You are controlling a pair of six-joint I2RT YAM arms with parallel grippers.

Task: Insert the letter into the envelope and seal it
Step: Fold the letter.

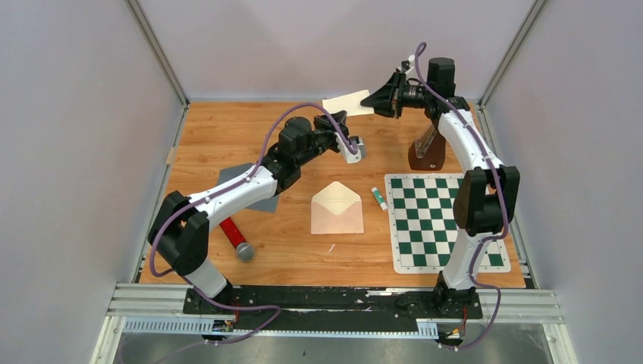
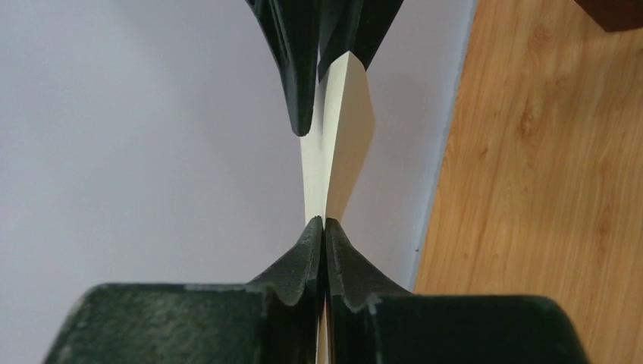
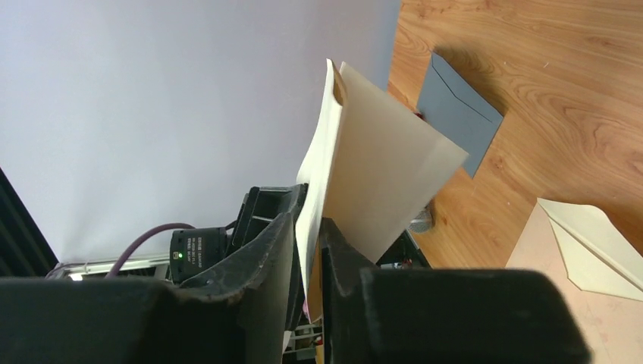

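The left end effector (image 2: 324, 224) is closed flat on one edge of the letter (image 2: 339, 152), with its two fingers pressed together on the paper. The right end effector (image 3: 309, 227) has the opposite edge between its jaws. They stand narrow, with a small gap beside the paper, and I cannot tell if it really grips or only surrounds it. The letter hangs in the air between the two, above the back of the tabletop (image 1: 227, 136), and it looks folded and a little twisted.

From where I stand, the first danger is a pull between the arms. If both hold and one moves away, the thin paper can crease more or tear at a pinch. If the right side lets go, the left has only a thin edge, so the letter may droop or slip out.

The envelope (image 1: 337, 208) lies well apart, nearer to the arm bases, with its flap open toward the back. Nothing holds it down. I think a letter pushed in at a bad angle could shove it toward the glue stick (image 1: 378, 198) near its right side, or buckle at the mouth.
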